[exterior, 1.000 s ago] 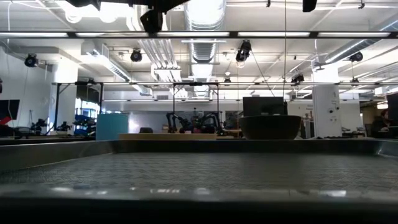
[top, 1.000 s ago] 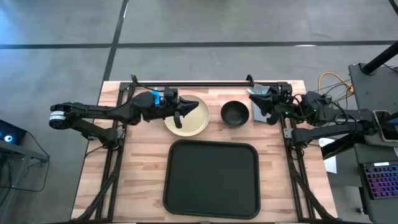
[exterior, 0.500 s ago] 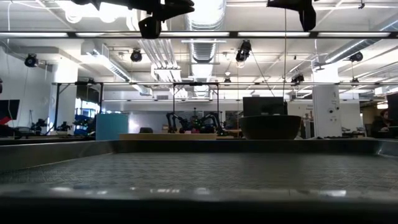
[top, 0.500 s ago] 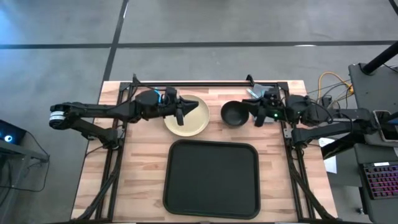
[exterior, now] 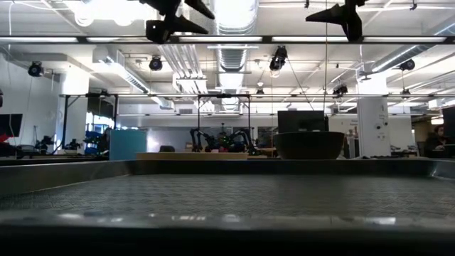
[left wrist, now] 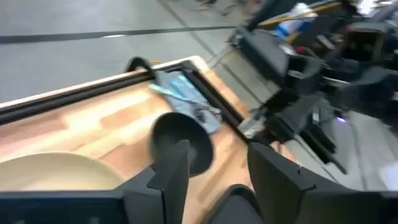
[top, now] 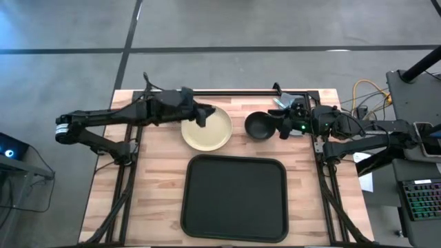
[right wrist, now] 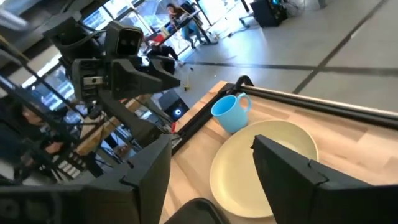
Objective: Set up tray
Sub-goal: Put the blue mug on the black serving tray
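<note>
The black tray (top: pixel 234 200) lies flat on the table's near half and fills the foreground of the low view (exterior: pixel 227 192). Behind it a cream plate (top: pixel 210 132) and a black bowl (top: pixel 259 126) rest on the wood. My left gripper (top: pixel 204 116) hangs open above the plate's far left rim, well above the table (exterior: pixel 174 18), pointing toward the bowl (left wrist: pixel 180 134). My right gripper (top: pixel 281 127) is open just right of the bowl, also raised (exterior: pixel 341 14), facing the plate (right wrist: pixel 261 168).
A light blue cup (right wrist: pixel 230 113) stands at the table's far left beside the plate. A grey napkin with blue cutlery (left wrist: pixel 186 99) lies at the far right corner. A black bar (top: pixel 210 92) runs along the far edge. Black frame rails flank both table sides.
My left gripper has tipped up from pointing down at the plate to nearly level, stayed at about the same height and opened. My right gripper has come down and moved left toward the bowl, and has opened as well. Plate, bowl and tray have stayed in place.
</note>
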